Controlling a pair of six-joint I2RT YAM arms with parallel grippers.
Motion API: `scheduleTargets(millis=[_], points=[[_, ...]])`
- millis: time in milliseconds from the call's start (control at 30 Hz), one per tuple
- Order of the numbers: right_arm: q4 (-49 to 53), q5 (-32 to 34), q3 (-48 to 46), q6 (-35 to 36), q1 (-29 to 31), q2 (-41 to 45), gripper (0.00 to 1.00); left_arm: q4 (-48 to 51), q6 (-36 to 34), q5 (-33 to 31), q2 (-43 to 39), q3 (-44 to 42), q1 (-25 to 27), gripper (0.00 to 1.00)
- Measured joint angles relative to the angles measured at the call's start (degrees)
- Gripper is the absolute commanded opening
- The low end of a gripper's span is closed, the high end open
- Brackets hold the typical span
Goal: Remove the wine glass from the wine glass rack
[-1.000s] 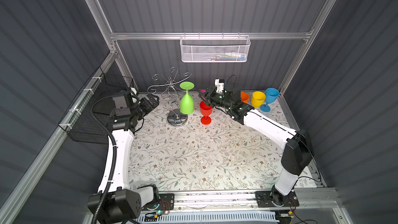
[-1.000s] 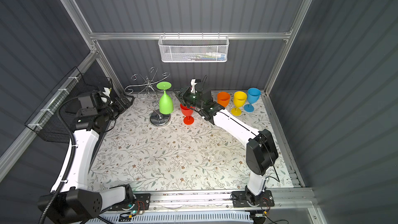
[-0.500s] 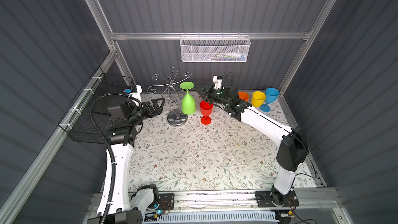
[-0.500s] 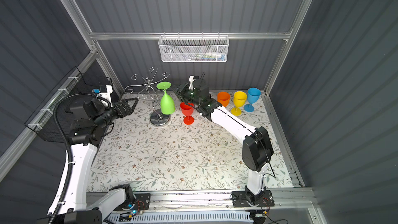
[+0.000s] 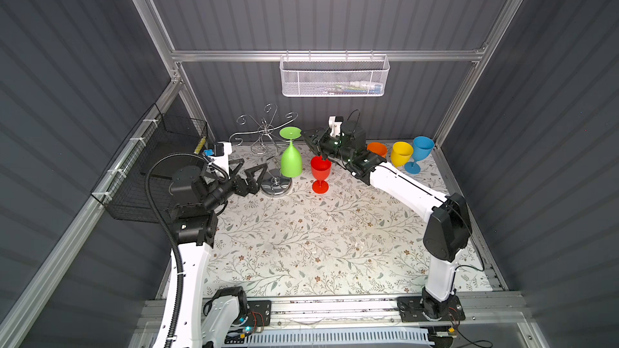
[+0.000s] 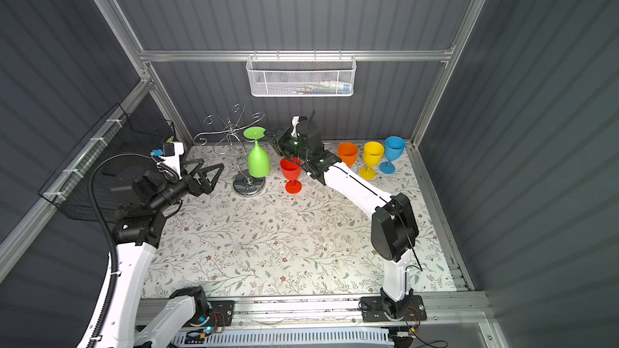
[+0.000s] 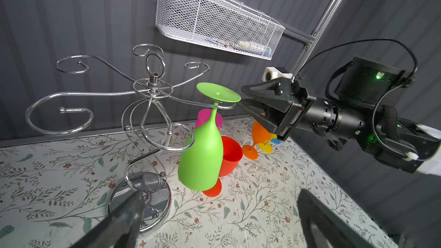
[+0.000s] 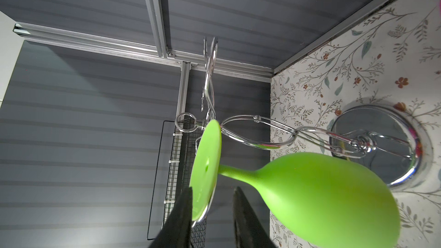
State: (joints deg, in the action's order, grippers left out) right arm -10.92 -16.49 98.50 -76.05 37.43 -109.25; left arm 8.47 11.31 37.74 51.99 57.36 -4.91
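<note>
Between grey walls [image 5: 335,5], floral tabletop [image 5: 318,236] bears wine glass rack [image 5: 275,186], perhaps six-armed.

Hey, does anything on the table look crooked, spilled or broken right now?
Nothing stands out. The green wine glass hangs upside down by its foot from the wine glass rack. The red glass, orange glass, yellow glass and blue glass stand upright on the table; nothing looks spilled or broken.

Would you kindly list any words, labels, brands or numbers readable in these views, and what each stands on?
No text is readable in any view.
Items in the white mesh basket may bear print: too small and blurred to read.
The green wine glass and wine glass rack: no markings seen.
</note>
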Motion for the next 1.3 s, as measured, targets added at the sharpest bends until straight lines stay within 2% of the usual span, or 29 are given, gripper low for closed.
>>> scheduleTargets(millis=[433, 933, 1300], points=[[1.2, 0.1, 3.6, 0.0, 0.5, -3.0, 0.26, -0.9, -0.2, 0.0, 0.0, -0.9, 0.0, 0.99], [2.0, 1.2, 5.5, 0.3, 1.0, -3.7, 0.05, -1.0, -0.2, 0.0, 0.0, -1.6, 0.0, 0.99], [1.9, 2.1, 5.7, 0.5, 1.4, -3.6, 0.01, -0.8, -0.2, -0.2, -0.3, -2.0, 0.0, 1.00]])
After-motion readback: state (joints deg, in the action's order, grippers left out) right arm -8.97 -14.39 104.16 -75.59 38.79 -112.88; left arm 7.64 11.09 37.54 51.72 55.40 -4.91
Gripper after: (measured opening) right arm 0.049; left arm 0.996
